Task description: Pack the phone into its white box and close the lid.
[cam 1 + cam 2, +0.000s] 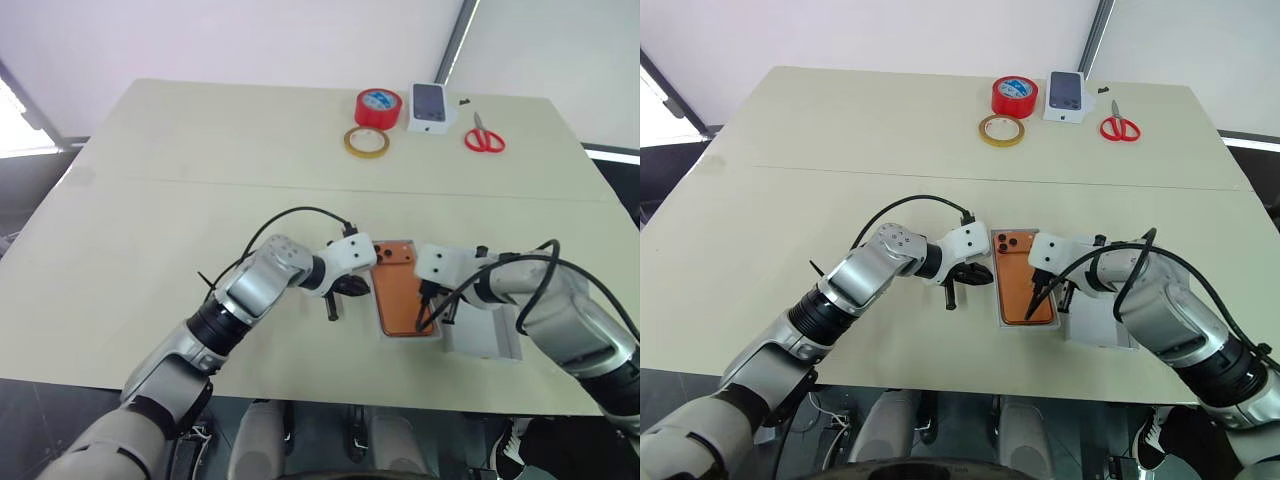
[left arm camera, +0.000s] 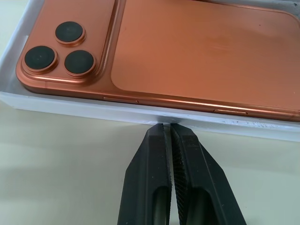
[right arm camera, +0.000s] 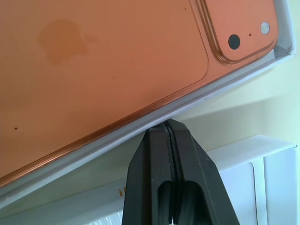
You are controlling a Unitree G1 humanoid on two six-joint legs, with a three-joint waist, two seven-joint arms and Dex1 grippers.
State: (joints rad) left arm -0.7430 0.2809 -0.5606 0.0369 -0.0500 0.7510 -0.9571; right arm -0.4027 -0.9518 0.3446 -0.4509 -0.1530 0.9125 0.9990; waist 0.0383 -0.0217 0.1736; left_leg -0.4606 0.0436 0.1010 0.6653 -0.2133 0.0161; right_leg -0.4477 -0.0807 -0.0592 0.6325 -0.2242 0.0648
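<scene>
The orange phone (image 1: 405,292) lies camera side up inside the shallow white box (image 2: 89,111), near the table's front edge. My left gripper (image 2: 167,126) is shut and empty, its tips pressed against the box's left wall. On the opposite side my right gripper (image 3: 167,123) is also shut with nothing in it, its tips touching the box's right wall (image 3: 117,137). A white lid (image 1: 482,335) lies flat on the table just right of the box, partly under my right arm.
At the table's far right stand a red tape roll (image 1: 378,107), a yellow tape ring (image 1: 367,142), a small white box with a phone picture (image 1: 430,107) and red scissors (image 1: 484,135). The table's front edge (image 1: 330,395) runs close in front of the box.
</scene>
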